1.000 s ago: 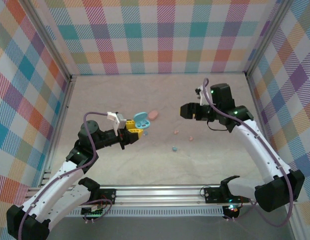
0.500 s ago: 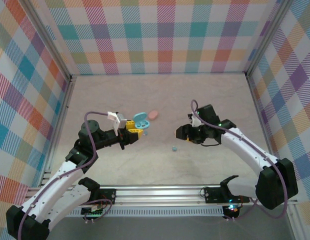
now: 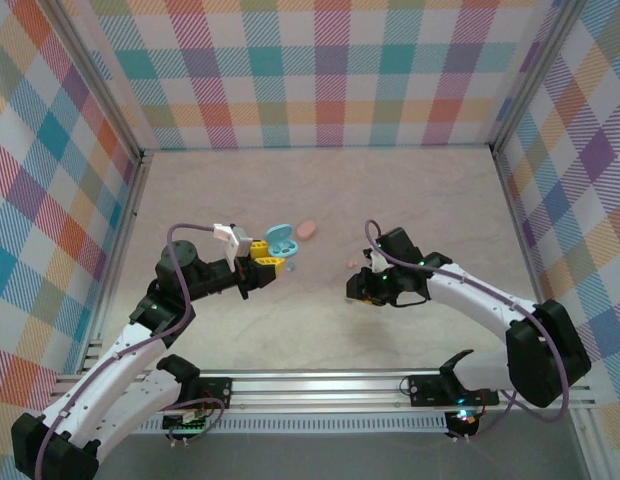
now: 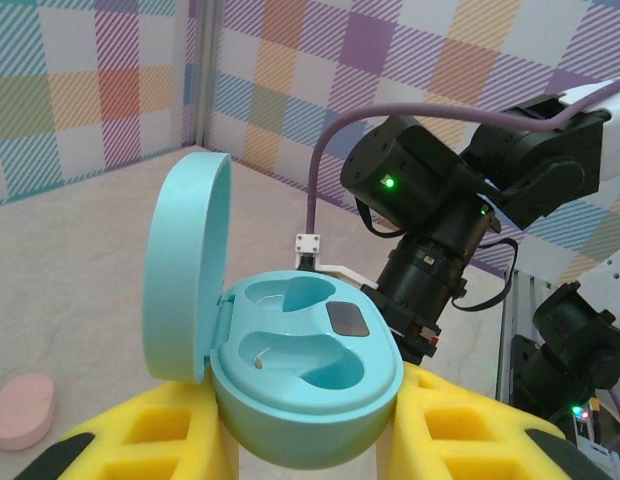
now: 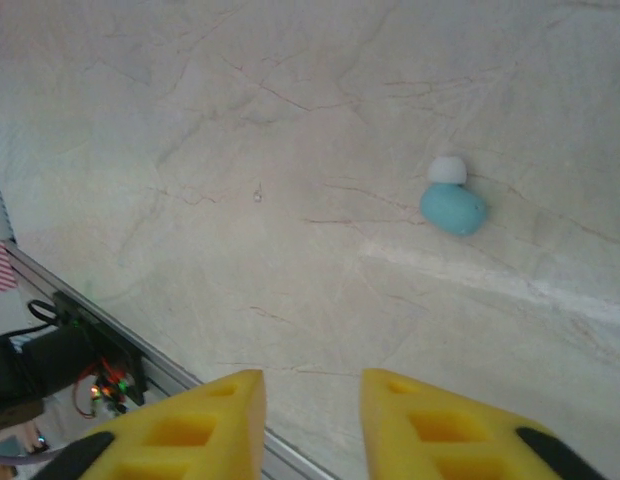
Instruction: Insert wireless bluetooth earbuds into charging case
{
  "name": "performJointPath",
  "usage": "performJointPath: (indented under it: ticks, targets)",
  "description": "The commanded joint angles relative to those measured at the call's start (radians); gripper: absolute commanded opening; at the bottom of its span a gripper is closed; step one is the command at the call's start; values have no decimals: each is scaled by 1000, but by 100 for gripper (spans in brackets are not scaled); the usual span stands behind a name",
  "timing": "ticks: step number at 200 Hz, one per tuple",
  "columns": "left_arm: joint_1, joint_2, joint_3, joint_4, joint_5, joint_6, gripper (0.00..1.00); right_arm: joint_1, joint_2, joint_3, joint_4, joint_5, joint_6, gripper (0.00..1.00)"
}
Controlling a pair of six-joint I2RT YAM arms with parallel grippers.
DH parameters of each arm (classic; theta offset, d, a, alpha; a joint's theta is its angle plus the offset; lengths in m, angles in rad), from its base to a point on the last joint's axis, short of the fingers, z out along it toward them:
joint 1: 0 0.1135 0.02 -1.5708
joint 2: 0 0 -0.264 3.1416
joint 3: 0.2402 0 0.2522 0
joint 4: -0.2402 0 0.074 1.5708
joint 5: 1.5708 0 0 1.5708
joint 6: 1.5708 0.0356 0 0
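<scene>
Right of the open light blue case (image 4: 310, 395), on the table (image 5: 190, 150), a light blue earbud (image 5: 453, 208) with a white tip lies just ahead of the right gripper (image 5: 312, 420), whose jaws stand narrowly parted, holding nothing. The left gripper (image 4: 305, 455) pinches the case, its lid (image 4: 185, 270) raised. A pink case (image 4: 20, 412) lies right of it.

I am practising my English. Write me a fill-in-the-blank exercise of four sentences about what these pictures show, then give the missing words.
1. The left gripper holds a light blue charging case whose lid is ____.
2. Both wells inside this case are ____.
3. A light blue earbud with a ____ tip lies on the table ahead of the right gripper.
4. The other case, lying on the table, is ____ in colour.
Missing words: open; empty; white; pink.
</scene>
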Motion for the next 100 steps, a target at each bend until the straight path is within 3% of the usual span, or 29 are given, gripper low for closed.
performJointPath:
  ticks: [1, 46, 100]
  targets:
    - [-7, -14, 37, -3, -2, 12, 20, 15, 41, -10, 27, 12, 8, 24]
    - [-7, -20, 34, -6, 1, 11, 20, 86, 120, -3, 52, 83, 10, 18]
    - [-7, -22, 44, -23, 13, 22, 20, 90, 199, 26, 31, 166, -43, 11]
